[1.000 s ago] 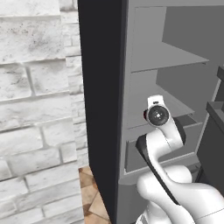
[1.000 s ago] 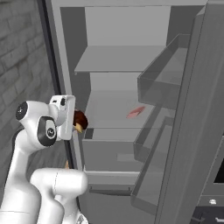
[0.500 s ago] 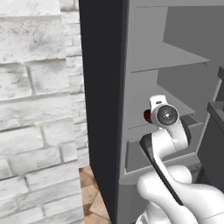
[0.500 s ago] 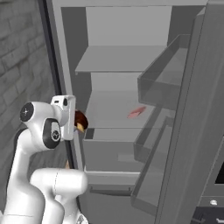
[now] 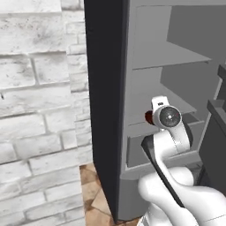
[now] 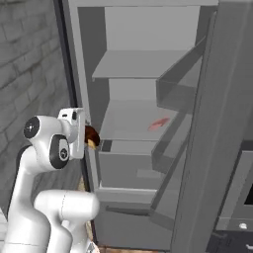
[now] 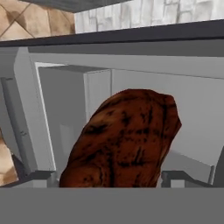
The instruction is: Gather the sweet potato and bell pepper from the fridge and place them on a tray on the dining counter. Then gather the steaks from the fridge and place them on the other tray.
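My gripper (image 7: 109, 177) is shut on the sweet potato (image 7: 124, 140), a mottled red-brown lump that fills the space between the fingers. In the right base view the sweet potato (image 6: 92, 137) hangs in the air at the front left edge of the open fridge (image 6: 148, 64), level with the middle shelf. A dark red bit of it (image 5: 149, 117) pokes out behind the hand in the left base view. On that shelf, further right, lies a flat pinkish steak (image 6: 158, 123). The bell pepper, the trays and the dining counter are out of view.
The open fridge door (image 6: 217, 123) with its door bins stands at the right. A grey drawer (image 6: 123, 168) sits under the middle shelf. A white brick wall (image 5: 39, 110) runs close on the left, above a tiled floor (image 5: 92, 194).
The hand has drifted a little to the right in the left base view, and the sweet potato has gone along with it.
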